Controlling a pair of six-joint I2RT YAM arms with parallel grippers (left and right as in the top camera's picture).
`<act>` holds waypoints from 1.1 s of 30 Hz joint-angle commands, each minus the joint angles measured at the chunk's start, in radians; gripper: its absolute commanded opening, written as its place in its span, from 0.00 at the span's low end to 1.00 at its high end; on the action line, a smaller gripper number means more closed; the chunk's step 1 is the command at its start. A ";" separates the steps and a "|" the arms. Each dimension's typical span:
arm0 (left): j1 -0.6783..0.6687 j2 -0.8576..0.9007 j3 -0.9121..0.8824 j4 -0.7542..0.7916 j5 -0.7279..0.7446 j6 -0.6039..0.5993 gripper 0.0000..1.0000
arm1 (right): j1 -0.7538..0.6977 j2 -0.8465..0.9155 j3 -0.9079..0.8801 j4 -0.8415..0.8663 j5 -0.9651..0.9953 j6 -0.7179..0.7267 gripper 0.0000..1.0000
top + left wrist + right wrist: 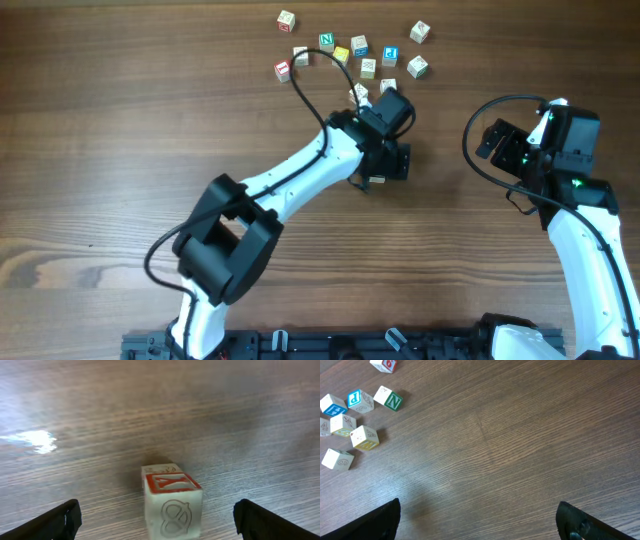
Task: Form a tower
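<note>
Left wrist camera, item one: the tower (172, 510) stands at 6 o'clock in my frame, upright on the wood-grain surface (100, 420). Its top face carries a red-framed letter and its near side a round engraved figure. The lower part runs out of frame, so I cannot tell how many cubes it holds.

Item two: left gripper (156, 510). I see its dark fingers (62, 520) at 8 o'clock and 4 o'clock of the tower, spread wide. There is bare surface on both sides, nothing is touched and nothing is held.

Overhead camera, item three: the left arm (290, 175) reaches from 7 o'clock toward the middle of the surface. Its head covers the tower, which I cannot make out from above.

Item four: loose cubes (359, 45), about a dozen, lie scattered at 12 o'clock of the surface, just beyond the left arm's wrist. Their faces are red, green, yellow and blue.

Item five: right gripper (492, 140), at 3 o'clock of the surface, well apart from the cubes.

Right wrist camera, item six: the right fingers (380, 522) sit at the lower corners, fully spread, with only bare wood between them and nothing held. At 10 o'clock lie a green N cube (389, 399), a blue P cube (360, 401) and a yellow cube (365, 437), among other singles.
</note>
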 commanded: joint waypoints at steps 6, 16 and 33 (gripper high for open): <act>0.050 -0.260 0.030 0.035 -0.154 0.027 1.00 | 0.000 0.011 0.013 0.000 0.021 0.003 1.00; 0.082 -0.433 0.030 -0.004 -0.529 0.027 1.00 | 0.000 0.011 0.013 0.000 0.021 0.003 1.00; 0.095 -0.462 0.030 0.004 -0.684 0.027 1.00 | 0.000 0.011 0.013 0.000 0.021 0.003 1.00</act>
